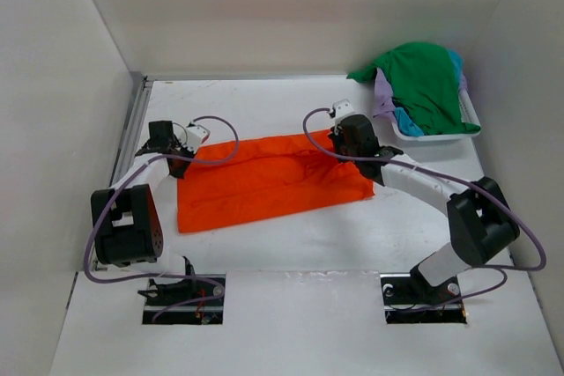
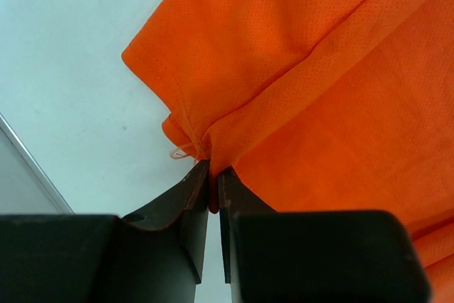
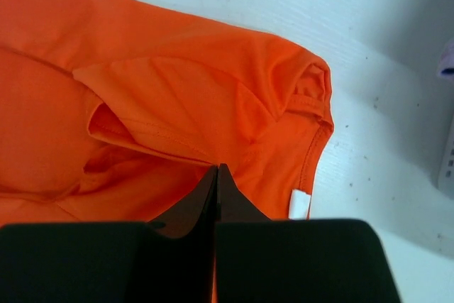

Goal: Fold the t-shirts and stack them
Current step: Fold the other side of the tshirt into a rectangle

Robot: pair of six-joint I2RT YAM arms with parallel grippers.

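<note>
The bright orange t-shirt (image 1: 269,180) lies on the white table as a long folded band, slanting from near left to far right. My left gripper (image 1: 183,163) is at its far left corner, and the left wrist view shows it (image 2: 211,175) shut on a bunched pinch of the orange cloth (image 2: 319,90). My right gripper (image 1: 338,148) is at the far right end. The right wrist view shows it (image 3: 217,172) shut on a fold of the orange shirt (image 3: 177,97) near the collar. The dark green shirt (image 1: 427,85), teal shirt (image 1: 407,121) and lavender shirt (image 1: 382,94) are heaped in the basket.
The white lattice basket (image 1: 443,137) stands at the far right corner against the wall, and its edge shows in the right wrist view (image 3: 447,164). White walls enclose the table on three sides. A metal rail (image 1: 129,129) runs along the left edge.
</note>
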